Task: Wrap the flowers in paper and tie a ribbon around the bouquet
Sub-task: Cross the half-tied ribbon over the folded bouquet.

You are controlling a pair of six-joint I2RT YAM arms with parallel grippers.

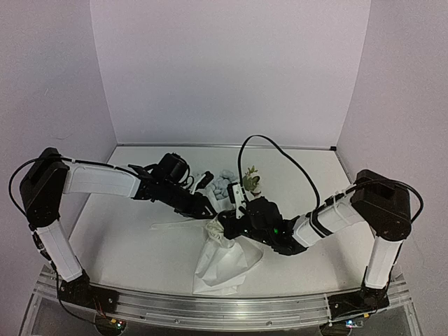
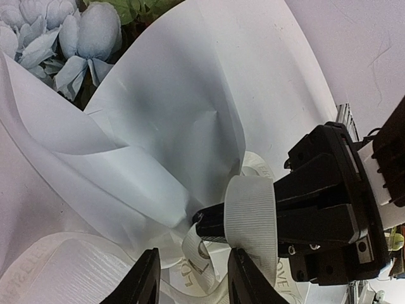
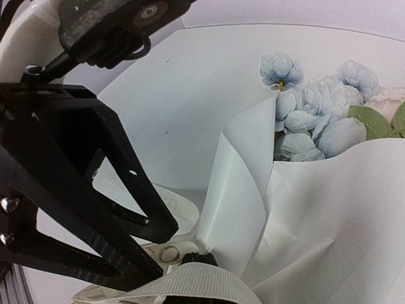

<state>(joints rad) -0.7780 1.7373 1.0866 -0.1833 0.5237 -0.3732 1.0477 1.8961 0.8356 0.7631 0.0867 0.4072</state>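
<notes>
Left wrist view, left jaws spread over ribbon [image 2: 250, 212], right jaws pressed together, ribbon looped round them, bouquet [image 2: 190, 107] beside.

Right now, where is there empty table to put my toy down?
Bare table lies near-left, between the left arm and the paper, and far-right, between the flowers and the right wall. The middle is crowded: the right arm meets the left one over the ribbon.
</notes>
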